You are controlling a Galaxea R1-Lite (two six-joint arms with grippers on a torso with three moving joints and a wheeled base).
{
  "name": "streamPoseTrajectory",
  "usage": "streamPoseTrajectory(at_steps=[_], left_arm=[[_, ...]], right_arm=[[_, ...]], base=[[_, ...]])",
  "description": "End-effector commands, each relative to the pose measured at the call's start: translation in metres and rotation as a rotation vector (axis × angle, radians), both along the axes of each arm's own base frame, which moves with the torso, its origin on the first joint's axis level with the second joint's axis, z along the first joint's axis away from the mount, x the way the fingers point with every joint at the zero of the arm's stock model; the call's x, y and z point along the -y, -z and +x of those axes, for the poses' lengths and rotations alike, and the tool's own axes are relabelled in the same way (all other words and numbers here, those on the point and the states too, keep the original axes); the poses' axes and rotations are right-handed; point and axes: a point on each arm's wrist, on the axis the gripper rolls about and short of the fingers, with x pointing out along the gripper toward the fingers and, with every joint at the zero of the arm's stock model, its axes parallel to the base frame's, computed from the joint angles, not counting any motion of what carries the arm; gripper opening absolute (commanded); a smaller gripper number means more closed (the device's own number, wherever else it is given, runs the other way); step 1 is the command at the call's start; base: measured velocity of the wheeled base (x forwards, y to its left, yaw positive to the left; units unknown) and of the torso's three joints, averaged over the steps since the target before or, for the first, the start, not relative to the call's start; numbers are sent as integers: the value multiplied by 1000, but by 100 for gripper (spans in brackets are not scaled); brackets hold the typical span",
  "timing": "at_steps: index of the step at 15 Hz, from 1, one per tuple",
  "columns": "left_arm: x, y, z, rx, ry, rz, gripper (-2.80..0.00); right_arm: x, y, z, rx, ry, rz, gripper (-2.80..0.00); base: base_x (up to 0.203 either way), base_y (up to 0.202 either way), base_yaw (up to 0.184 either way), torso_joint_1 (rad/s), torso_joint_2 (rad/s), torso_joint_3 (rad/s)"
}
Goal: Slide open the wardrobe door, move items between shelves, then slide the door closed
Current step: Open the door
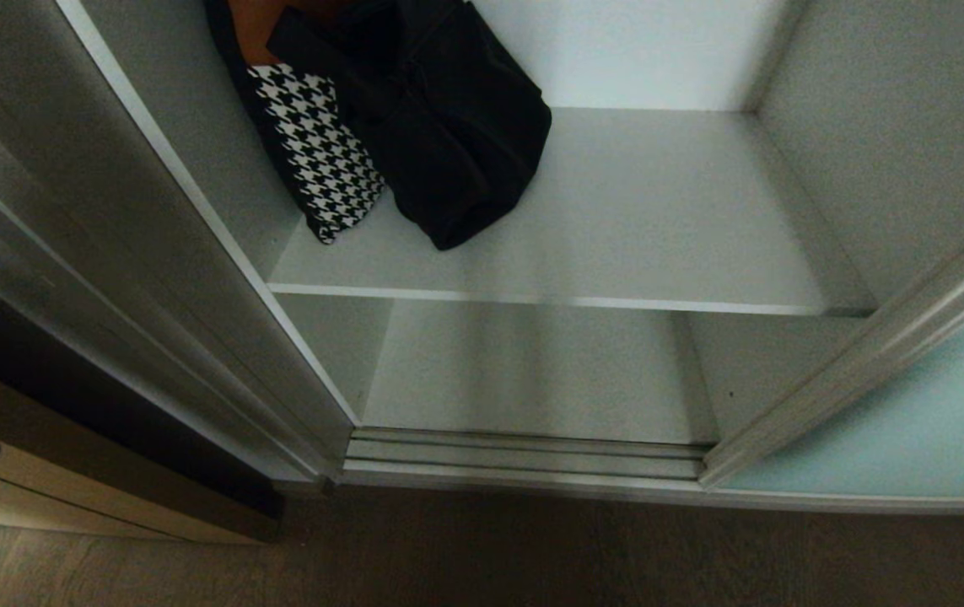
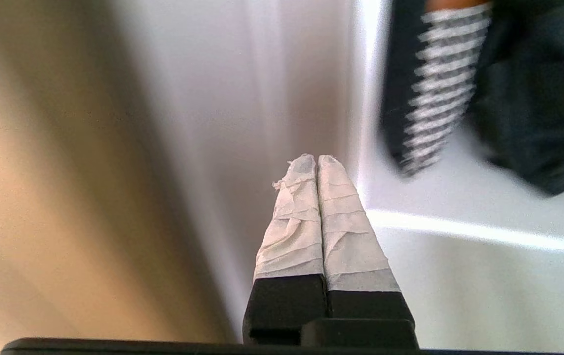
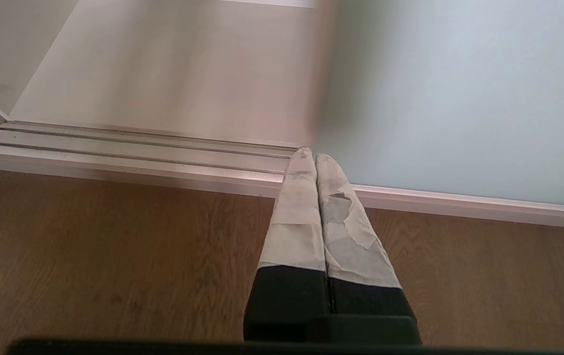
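With the sliding wardrobe door [image 1: 912, 421] already slid aside at four o'clock, the moving step is in hand: the left claw [image 2: 317, 160], pressed shut and empty, must open to take the black bag [image 1: 448, 126] at eleven o'clock on the upper shelf [image 1: 616, 244], while the right claw [image 3: 315, 158] hangs shut and empty.

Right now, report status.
Left tool shut, empty, near upper shelf. Right tool shut, parked low by sliding wardrobe door. Door open; black bag on shelf.

Left claw [image 2: 317, 159] pressed together, near houndstooth bag [image 2: 434, 84] on shelf [image 2: 484, 276].
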Motion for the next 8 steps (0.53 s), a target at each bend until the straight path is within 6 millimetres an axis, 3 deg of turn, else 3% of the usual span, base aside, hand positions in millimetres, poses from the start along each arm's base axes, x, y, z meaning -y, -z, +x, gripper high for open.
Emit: streamPoseTrajectory(at_steps=[1,5,7,8], left_arm=[[-13,15,-51,126,-54,-40,-280],[-18,46,-86,94,-113,-57,-280],[-17,72,-103,43,-79,-39,-280],[-15,91,-103,-76,-40,-18,-280]], right_arm=[[0,0,0,1,0,1,-280],[0,0,0,1,0,-1,-280],[0,0,0,1,0,1,-280],[0,0,0,0,0,0,-280]], base=[[0,0,0,0,0,0],[0,0,0,0,0,0],[0,0,0,0,0,0],[0,0,0,0,0,0]])
